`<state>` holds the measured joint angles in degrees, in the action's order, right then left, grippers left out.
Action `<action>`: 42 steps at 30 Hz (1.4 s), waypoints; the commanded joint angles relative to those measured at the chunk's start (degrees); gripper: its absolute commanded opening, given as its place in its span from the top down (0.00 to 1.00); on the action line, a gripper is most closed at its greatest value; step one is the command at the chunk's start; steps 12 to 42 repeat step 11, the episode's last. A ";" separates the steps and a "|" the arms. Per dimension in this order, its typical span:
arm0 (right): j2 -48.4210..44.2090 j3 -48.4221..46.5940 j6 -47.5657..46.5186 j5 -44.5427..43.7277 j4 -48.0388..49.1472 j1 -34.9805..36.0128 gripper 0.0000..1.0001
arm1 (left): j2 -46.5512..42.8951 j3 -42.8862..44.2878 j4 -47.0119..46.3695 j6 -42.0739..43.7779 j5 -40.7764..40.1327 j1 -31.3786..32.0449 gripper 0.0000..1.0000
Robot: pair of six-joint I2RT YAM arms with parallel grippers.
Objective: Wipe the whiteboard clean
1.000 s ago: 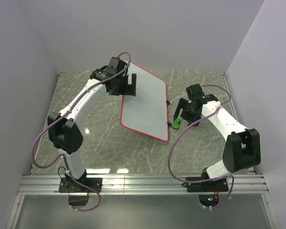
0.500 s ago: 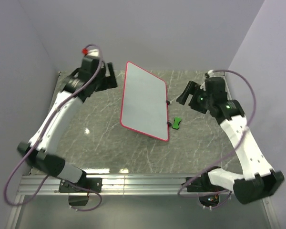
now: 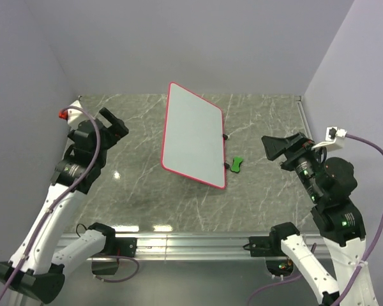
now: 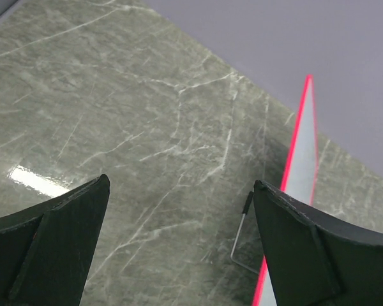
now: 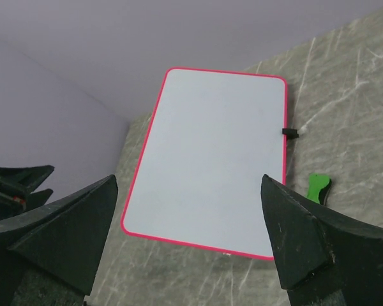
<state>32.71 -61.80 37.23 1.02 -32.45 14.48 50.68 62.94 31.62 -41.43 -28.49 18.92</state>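
Whiteboard (image 3: 194,137) blank, green eraser (image 3: 237,164) just beside

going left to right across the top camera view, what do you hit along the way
black left gripper → large flat white rectangular red-rimmed whiteboard → small green eraser → black right gripper

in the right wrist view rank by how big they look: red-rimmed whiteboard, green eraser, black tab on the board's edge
1. red-rimmed white rectangular whiteboard, by far largest
2. small green eraser beside it
3. black tab on its right edge, smallest
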 commanded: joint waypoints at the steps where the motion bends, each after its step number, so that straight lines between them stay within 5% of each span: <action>1: -1.24 1.16 -0.49 -2.60 3.01 0.20 0.00 | 2.23 0.87 -2.26 -1.20 -2.10 -0.11 0.01; 42: -0.72 -1.83 -2.78 -3.55 -0.94 1.95 0.00 | 3.29 0.43 -3.22 3.62 -1.31 -0.11 0.01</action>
